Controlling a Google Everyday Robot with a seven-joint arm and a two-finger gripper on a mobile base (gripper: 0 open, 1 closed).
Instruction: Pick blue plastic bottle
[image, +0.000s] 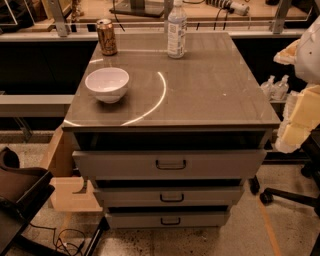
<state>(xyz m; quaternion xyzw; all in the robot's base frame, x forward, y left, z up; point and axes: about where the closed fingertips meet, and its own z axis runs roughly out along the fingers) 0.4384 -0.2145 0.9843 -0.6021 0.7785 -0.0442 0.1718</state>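
The blue plastic bottle (176, 30) stands upright at the far edge of the grey cabinet top (215, 95), a little right of centre. It is tall, slim and pale bluish, with a white cap and a white label. My gripper (298, 122), pale yellow below a white arm part, hangs at the right edge of the view. It is beside the cabinet's right front corner, well away from the bottle and holding nothing that I can see.
A bronze soda can (106, 36) stands at the far left of the top. A white bowl (107, 84) sits in front of it. Three drawers (170, 164) stand slightly pulled out. Small clear pump bottles (275, 87) stand to the right. A chair (20, 195) is at the lower left.
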